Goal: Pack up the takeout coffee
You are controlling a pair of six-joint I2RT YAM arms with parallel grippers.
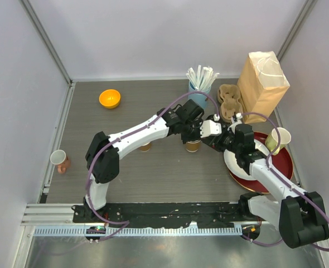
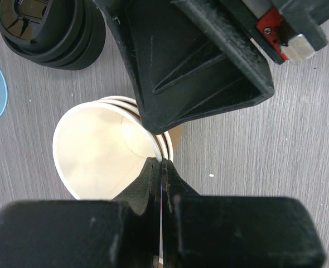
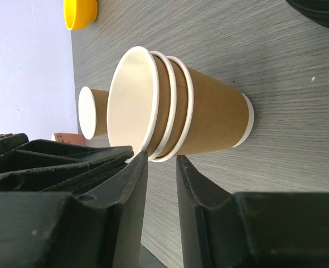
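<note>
Kraft cups [image 1: 193,147], nested, are seen mid-frame on the desk [image 1: 153,184] from above (a single cup [image 1: 146,146] stands left of them). Left wrist: their rim is pinched by the left hand [image 2: 161,170]. Right wrist: the right hand [image 3: 159,167] is held narrow, unclamped, at that rim.

Nested cups [image 3: 209,111] kraft-brown, white inside; lids [image 2: 47,28] black; bowl [image 1: 109,98] orange; tray [image 1: 284,160] seemingly dark red.

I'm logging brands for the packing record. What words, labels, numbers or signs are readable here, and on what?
No text can be read in any view.
The stack of kraft paper cups is plain, with no print.
The black lids have moulded relief, too blurred to read.
The kraft paper bag shows no print.
</note>
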